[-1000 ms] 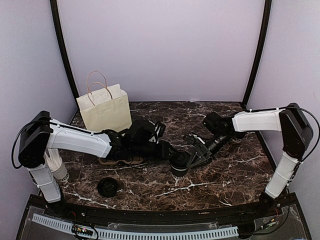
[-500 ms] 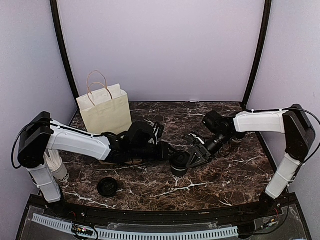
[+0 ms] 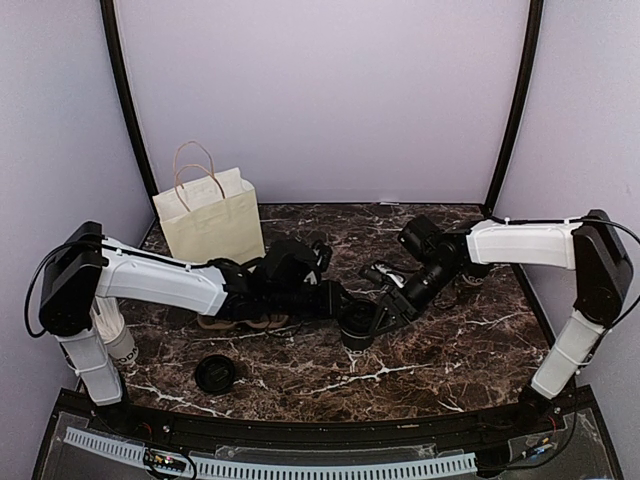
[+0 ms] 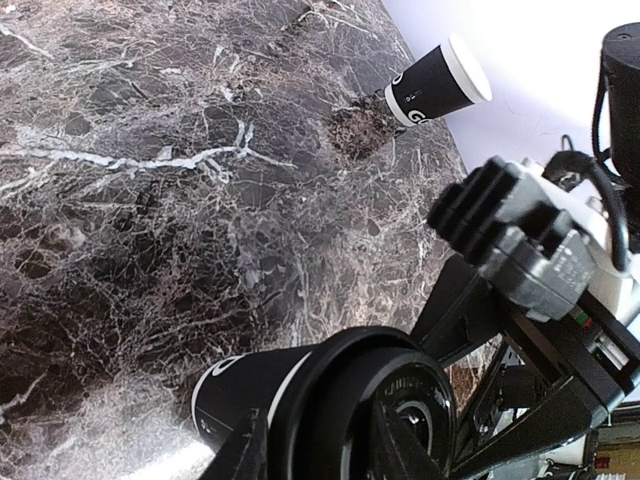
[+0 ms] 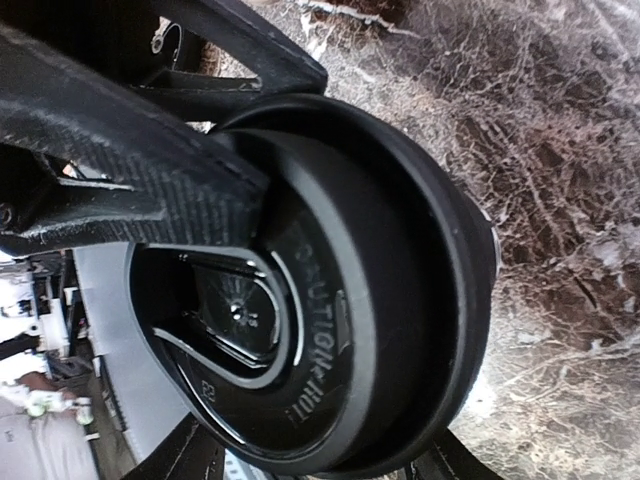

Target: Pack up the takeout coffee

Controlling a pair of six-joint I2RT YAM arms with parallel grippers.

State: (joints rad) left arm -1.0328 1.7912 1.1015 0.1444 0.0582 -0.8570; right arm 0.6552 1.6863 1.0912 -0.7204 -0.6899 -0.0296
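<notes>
The takeout coffee (image 3: 358,328) stands upright mid-table, a black cup (image 4: 245,385) with white print and a black lid (image 5: 300,300). My left gripper (image 3: 347,311) reaches in from the left and is shut on the lid's edge, one finger on top and one outside the rim. My right gripper (image 3: 379,314) comes in from the right. It stands open, its fingers spread either side of the lid's rim (image 5: 315,460) with a thin gap showing. A ribbed left finger (image 5: 130,170) crosses the right wrist view.
A cream paper bag (image 3: 208,215) with handles stands open at the back left. A loose black lid (image 3: 215,373) lies near the front left. A matching cup with a bare white rim (image 4: 440,90) stands by the far wall. A tan item (image 3: 235,322) lies under my left forearm.
The right gripper's jaws have widened a little around the lid, and its arm has shifted slightly left and back. The left gripper still holds the cup in nearly the same spot.
</notes>
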